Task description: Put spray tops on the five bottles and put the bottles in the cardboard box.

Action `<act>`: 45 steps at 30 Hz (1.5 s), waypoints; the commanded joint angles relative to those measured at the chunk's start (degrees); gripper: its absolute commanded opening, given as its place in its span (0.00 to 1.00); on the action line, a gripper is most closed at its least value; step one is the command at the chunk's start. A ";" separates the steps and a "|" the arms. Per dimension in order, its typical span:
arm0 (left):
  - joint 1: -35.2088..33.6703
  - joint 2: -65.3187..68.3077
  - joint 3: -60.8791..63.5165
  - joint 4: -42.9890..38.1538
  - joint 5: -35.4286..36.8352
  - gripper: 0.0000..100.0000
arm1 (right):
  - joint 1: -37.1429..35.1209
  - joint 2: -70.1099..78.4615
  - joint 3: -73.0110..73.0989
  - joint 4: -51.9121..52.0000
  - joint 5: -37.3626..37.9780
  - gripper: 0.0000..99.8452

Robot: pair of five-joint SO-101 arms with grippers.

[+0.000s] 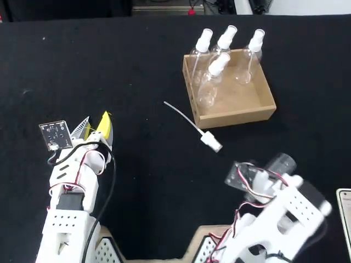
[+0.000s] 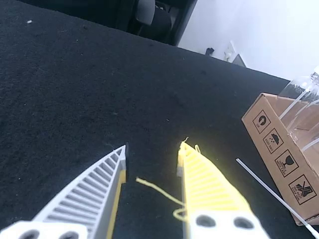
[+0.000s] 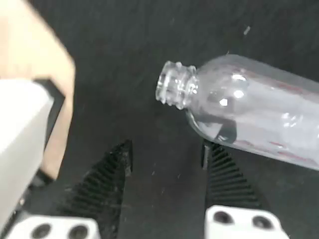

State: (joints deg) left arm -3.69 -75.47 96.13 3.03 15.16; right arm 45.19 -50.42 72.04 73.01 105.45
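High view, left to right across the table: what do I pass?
Left arm's yellow-and-white pincer → brown cardboard box holding four spray-topped clear plastic bottles → pale flat object at the right edge.

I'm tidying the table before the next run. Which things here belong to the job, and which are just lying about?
Job: box, four capped bottles in it, loose spray top, uncapped bottle.
Lying about: flat object at the table's right edge.
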 commanded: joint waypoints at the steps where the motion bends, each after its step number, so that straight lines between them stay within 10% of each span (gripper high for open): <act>1: -0.22 -0.26 0.31 -1.41 -0.26 0.17 | -8.70 -0.92 -0.31 -4.66 -12.75 0.19; 16: -0.22 -0.26 0.31 -1.41 -0.26 0.17 | -14.24 -0.92 -19.03 6.68 -21.54 0.21; 23: -0.22 -0.26 0.31 -1.41 -0.26 0.17 | -2.37 -0.92 -18.42 2.29 9.67 0.46; 29: -0.22 -0.26 0.22 -1.41 -0.26 0.17 | 8.70 -0.92 -14.90 1.85 35.34 0.41; 45: -0.22 -0.26 0.31 -1.41 -0.26 0.17 | 5.80 -0.84 -9.71 -1.67 39.03 0.39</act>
State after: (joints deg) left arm -3.69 -75.47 96.13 3.03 15.16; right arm 52.57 -50.42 61.49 74.42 144.31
